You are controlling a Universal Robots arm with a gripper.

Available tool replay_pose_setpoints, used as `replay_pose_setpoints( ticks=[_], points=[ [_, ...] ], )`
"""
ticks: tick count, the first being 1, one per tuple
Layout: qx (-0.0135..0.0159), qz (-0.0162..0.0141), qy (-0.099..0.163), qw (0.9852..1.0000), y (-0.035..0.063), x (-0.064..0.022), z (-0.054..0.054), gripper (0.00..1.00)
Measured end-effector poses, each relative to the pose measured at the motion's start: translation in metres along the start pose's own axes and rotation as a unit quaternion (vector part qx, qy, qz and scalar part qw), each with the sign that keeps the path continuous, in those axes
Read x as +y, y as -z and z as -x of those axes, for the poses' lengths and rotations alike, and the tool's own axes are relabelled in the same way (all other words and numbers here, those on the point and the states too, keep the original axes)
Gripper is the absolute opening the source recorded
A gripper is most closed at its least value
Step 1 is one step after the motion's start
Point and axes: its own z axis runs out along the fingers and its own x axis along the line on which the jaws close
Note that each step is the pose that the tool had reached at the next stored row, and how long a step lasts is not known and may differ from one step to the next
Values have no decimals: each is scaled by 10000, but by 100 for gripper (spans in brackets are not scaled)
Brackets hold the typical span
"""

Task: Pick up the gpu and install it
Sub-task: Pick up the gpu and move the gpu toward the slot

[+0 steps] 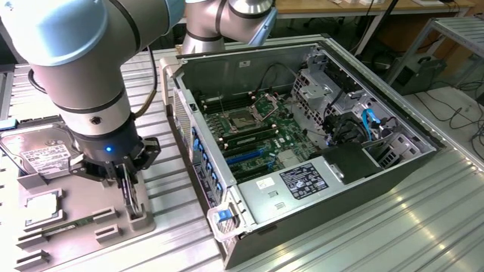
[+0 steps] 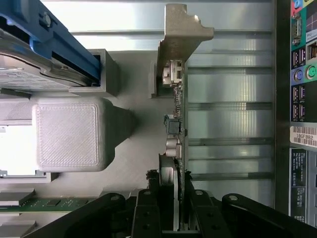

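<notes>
The gpu [image 2: 179, 124] stands on edge in a slot of the grey holder [image 2: 143, 148], directly under the end effector [image 2: 174, 186]. Its silver bracket [image 2: 181, 29] is at the end farthest from the end effector. From outside, the gpu [image 1: 134, 199] shows as a dark, slim strip between the 2 fingers of the end effector [image 1: 127, 184].

The fingers look pressed against both flat faces near the end opposite the bracket, so treat the end effector as clamped on the gpu. The gpu's lower edge sits in the holder [image 1: 140, 218].

Expect a light, stiff board that is fragile in detail. Small components and a round capacitor stand proud of 1 face, right by the fingers. Judging from this, bare board is the safest place to grip, since pressure on parts could crack solder. The smooth faces may slip, and a grip this far from the bracket leaves the heavier metal end hanging out, so the gpu may tip.

Beside the end effector, the open case [image 1: 302, 147] lies on the table [image 1: 393, 226]. On the end effector's other side, a drive [image 1: 42, 150] rests in the same holder.
</notes>
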Motion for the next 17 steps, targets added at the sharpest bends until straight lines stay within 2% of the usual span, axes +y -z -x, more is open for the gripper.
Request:
replay_pose_setpoints(
  ticks=[17],
  points=[
    [0,-10,0,10000,134,5,2,28]
  ],
)
